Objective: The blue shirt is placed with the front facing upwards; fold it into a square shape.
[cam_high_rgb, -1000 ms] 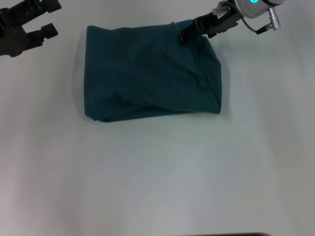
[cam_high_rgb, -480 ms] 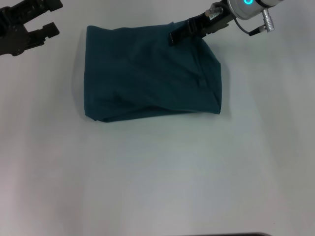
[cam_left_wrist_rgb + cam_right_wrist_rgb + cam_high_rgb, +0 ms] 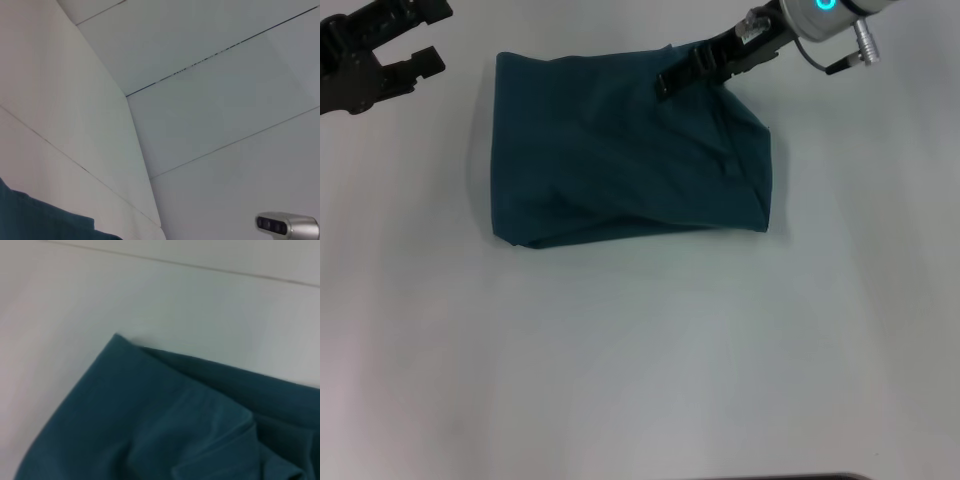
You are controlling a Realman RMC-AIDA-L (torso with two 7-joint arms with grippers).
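The blue shirt [image 3: 620, 160] lies folded into a rough rectangle on the white table [image 3: 640, 360], plain teal side up, with creases across it and no lettering showing. My right gripper [image 3: 667, 82] reaches in from the far right and sits low over the shirt's far edge, right of its middle. The right wrist view shows a far corner of the shirt [image 3: 165, 425] with folds in it. My left gripper [image 3: 428, 36] hangs open and empty over bare table beyond the shirt's far left corner. A corner of the shirt [image 3: 35, 222] shows in the left wrist view.
White tabletop surrounds the shirt on all sides, widest toward the near edge. In the left wrist view a small grey camera-like device [image 3: 287, 226] appears against pale panels with thin seams.
My right gripper has slid leftward along the shirt's far edge, further over the cloth. The shirt's outline and the left arm have barely changed.
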